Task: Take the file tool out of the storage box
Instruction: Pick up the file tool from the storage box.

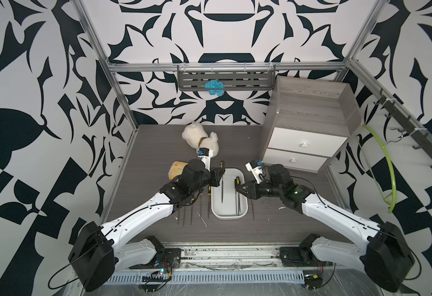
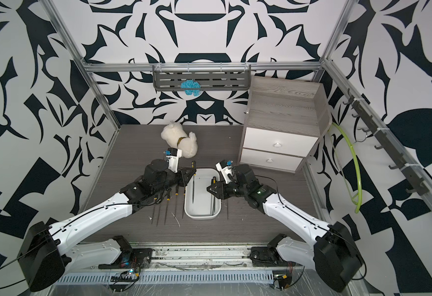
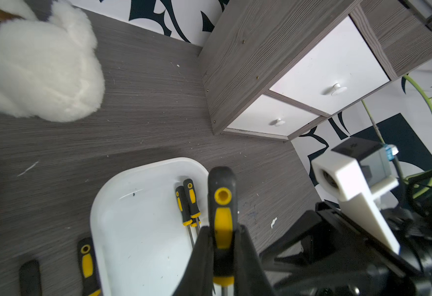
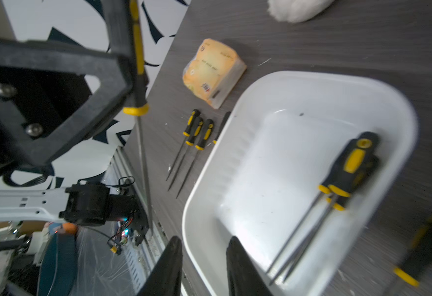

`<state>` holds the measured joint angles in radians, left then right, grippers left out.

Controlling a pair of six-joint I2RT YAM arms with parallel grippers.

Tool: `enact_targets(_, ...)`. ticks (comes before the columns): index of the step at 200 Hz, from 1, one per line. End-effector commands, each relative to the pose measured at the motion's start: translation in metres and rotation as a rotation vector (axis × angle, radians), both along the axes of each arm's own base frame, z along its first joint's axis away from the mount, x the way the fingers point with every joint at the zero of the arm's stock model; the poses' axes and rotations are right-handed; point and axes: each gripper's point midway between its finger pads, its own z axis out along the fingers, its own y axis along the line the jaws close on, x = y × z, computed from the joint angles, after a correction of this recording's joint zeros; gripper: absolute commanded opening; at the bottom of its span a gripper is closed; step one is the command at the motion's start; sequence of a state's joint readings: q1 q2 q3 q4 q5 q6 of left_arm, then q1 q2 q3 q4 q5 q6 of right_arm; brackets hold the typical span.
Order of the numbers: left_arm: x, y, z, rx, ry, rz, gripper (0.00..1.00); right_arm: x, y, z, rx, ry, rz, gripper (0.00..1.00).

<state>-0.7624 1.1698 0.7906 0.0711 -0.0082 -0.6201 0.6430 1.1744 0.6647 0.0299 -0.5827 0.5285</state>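
The storage box (image 1: pixel 229 217) (image 2: pixel 202 217) is a shallow white tray in the middle of the table. My left gripper (image 1: pixel 218 176) (image 3: pixel 223 230) is shut on the black and yellow handle of a file tool (image 3: pixel 222 202). The tool's thin shaft (image 1: pixel 222 189) (image 4: pixel 143 153) hangs above the box's left half. Three more files (image 3: pixel 188 202) (image 4: pixel 348 169) lie along the box's right wall. My right gripper (image 1: pixel 236 188) (image 4: pixel 204 241) hovers open over the box's right side, near these files, with nothing between its fingers.
Several files (image 4: pixel 197 133) (image 1: pixel 184 217) lie on the table left of the box, and one (image 4: pixel 419 251) lies to its right. An orange tissue packet (image 4: pixel 213 71) and a white plush toy (image 1: pixel 200 141) sit further back left. A grey two-drawer cabinet (image 1: pixel 307 128) stands back right.
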Motion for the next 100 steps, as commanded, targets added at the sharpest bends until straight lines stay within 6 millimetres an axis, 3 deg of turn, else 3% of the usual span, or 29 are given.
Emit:
enact_targets(1,0.004,0.0,0.01,0.0,-0.048,0.004,0.0,-0.014,0.033,0.025,0.081,-0.068,0.11,0.35)
enact_targets(32,0.003,-0.003,0.006,-0.002,-0.035,-0.008,0.0,-0.025,0.057,0.016,0.061,-0.062,0.172,0.35)
enact_targets(65,0.005,-0.003,0.001,0.015,-0.024,-0.005,0.0,-0.023,0.064,0.01,0.05,-0.058,0.176,0.33)
enact_targets(100,0.005,-0.007,-0.004,0.032,-0.013,-0.008,0.0,-0.015,0.064,0.011,0.028,-0.076,0.149,0.22)
